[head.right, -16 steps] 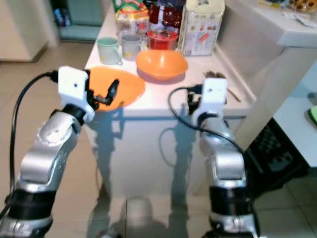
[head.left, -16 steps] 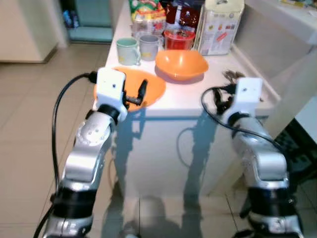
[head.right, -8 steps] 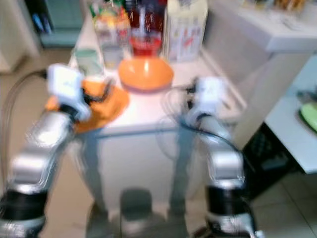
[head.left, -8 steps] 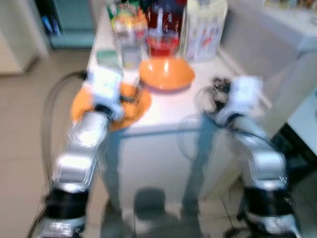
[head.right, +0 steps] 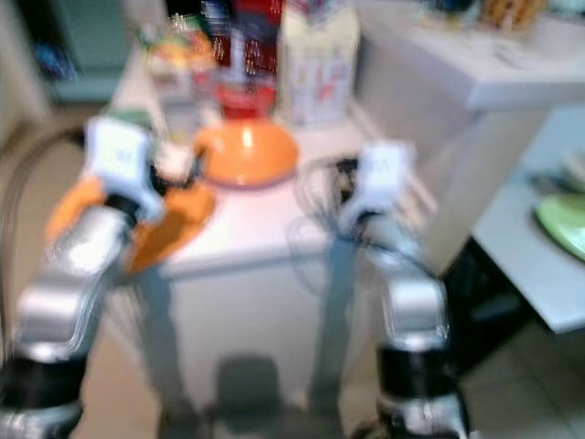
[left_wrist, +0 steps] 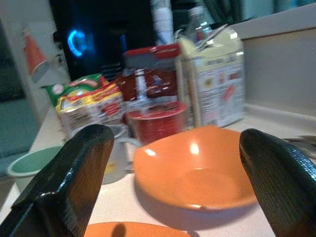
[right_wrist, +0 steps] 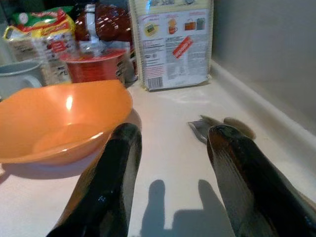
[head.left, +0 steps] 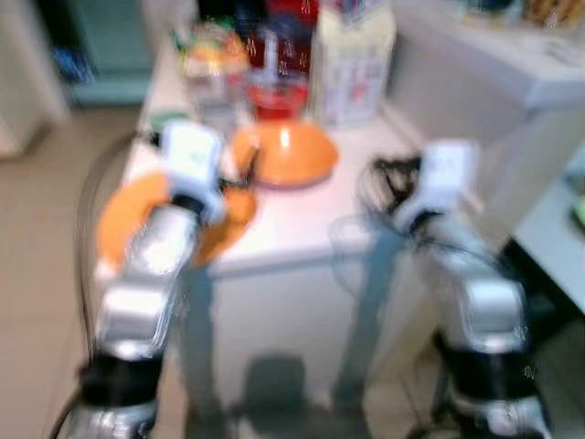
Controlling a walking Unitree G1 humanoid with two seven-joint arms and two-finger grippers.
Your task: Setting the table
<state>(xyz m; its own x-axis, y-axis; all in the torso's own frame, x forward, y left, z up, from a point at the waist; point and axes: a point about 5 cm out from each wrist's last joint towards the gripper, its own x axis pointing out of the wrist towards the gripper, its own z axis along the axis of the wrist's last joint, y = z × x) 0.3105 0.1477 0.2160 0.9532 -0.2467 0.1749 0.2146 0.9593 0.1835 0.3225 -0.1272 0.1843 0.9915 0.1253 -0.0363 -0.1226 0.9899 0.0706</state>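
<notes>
An orange plate (head.left: 137, 215) lies at the white table's (head.left: 302, 219) near left corner, hanging over the left edge and partly hidden by my left arm. An orange bowl (head.left: 288, 151) sits behind it, in the middle of the table. My left gripper (left_wrist: 173, 133) hovers open just above the plate (left_wrist: 133, 231), facing the bowl (left_wrist: 197, 173). My right gripper (right_wrist: 173, 136) is open low over the table's right side, with the bowl (right_wrist: 54, 128) beside it and some cutlery (right_wrist: 205, 127) just ahead. Both eye views are blurred.
At the table's back stand a green mug (left_wrist: 24, 165), a grey mug (left_wrist: 116, 158), a red tub (left_wrist: 155, 121), snack bags (left_wrist: 84, 103) and a tall carton (left_wrist: 212, 84). A white counter (head.right: 475, 82) rises on the right, with a green dish (head.right: 562, 219) lower down.
The eye views have shifted and blurred, so the camera moved. The plate now appears to hang further over the table's left edge. Both grippers stay open near the table.
</notes>
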